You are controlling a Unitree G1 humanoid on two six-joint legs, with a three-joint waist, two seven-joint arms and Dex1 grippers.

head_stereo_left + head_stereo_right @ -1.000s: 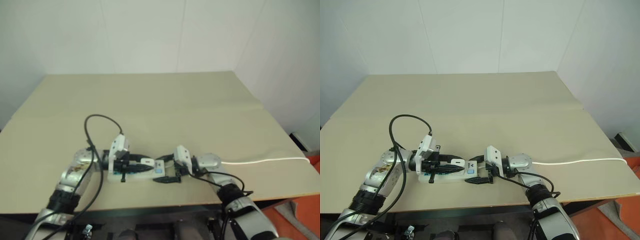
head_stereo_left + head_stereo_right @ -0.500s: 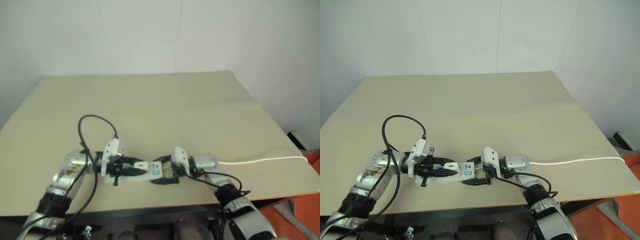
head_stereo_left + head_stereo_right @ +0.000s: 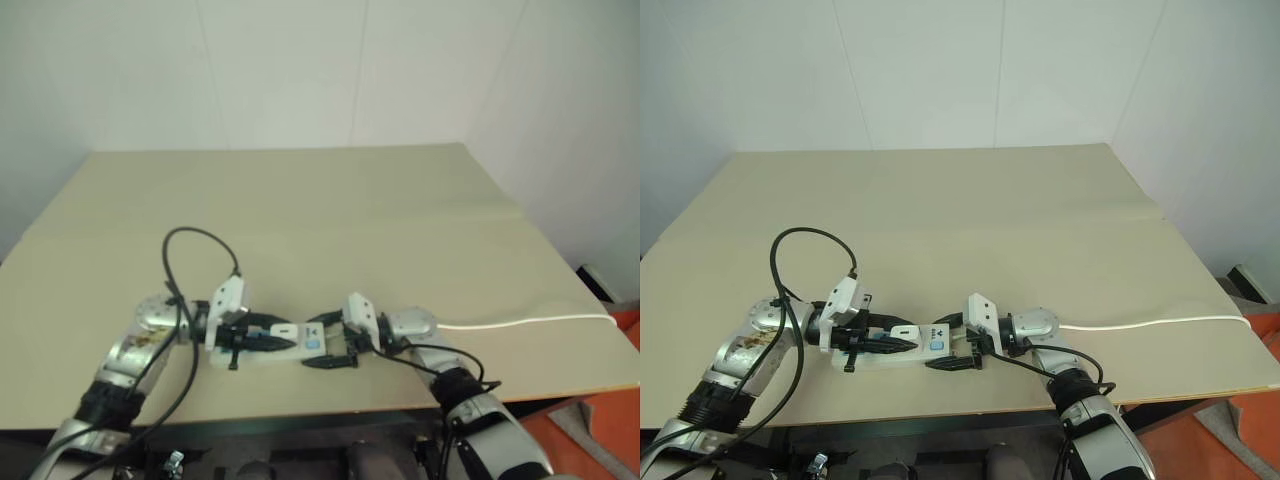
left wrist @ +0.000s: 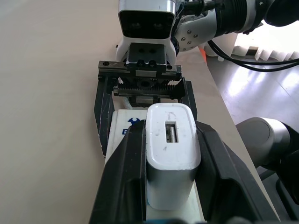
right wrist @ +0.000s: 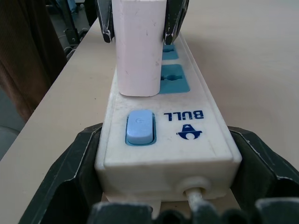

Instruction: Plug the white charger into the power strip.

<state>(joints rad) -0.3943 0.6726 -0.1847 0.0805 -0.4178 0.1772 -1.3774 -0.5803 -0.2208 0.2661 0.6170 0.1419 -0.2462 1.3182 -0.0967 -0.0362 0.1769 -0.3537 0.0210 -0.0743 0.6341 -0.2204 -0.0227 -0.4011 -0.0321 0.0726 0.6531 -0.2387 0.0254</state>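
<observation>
Your left gripper [image 4: 170, 186] clamps the white charger [image 4: 170, 151] upright on the power strip [image 5: 163, 135]; the right gripper [image 5: 163, 186] brackets its switch end, grip unclear; tilted prongs could jam or lift it.

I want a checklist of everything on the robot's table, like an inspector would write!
Surface: tan table, bare beyond the work spot near its front edge.
Job's things: white charger standing on the power strip, beside the blue switch; whether it is fully seated cannot be told.
Clutter: nothing seen.
End effectors: left end effector shut on the white charger; right end effector has its fingers on either side of the strip's cord end.
Cables: thin white cord running off to the table's right edge; black cable looping over the left arm.
Surroundings: white walls.
</observation>
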